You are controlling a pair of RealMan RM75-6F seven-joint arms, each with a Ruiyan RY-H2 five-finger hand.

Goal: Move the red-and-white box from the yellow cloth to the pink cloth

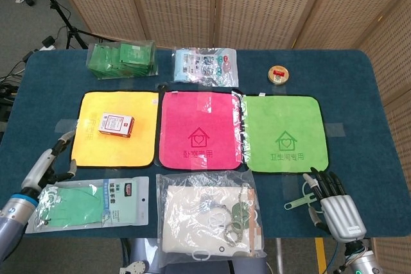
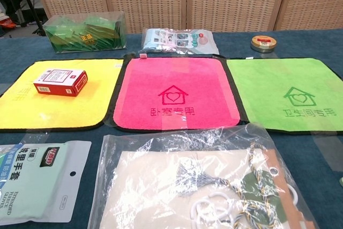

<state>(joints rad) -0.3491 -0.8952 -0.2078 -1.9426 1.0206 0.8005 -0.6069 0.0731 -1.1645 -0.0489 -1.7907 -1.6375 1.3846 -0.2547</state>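
Note:
The red-and-white box (image 1: 116, 124) (image 2: 60, 82) lies flat on the yellow cloth (image 1: 96, 152) (image 2: 59, 111), a little left of that cloth's middle. The pink cloth (image 1: 200, 129) (image 2: 174, 92) lies just to its right with nothing on it. My left hand (image 1: 46, 168) hovers at the table's front left, below and left of the yellow cloth, fingers apart and empty. At the front right corner, my right hand (image 1: 335, 205) is open and holds nothing. Neither hand shows in the chest view.
A green cloth (image 1: 282, 133) lies right of the pink one. Along the back sit a green packet bag (image 1: 122, 59), a clear bag of small items (image 1: 205, 65) and a round tin (image 1: 279, 74). In front lie a glove packet (image 1: 96, 202), a clear bag with cord and rings (image 1: 209, 213), and a green tool (image 1: 298, 202).

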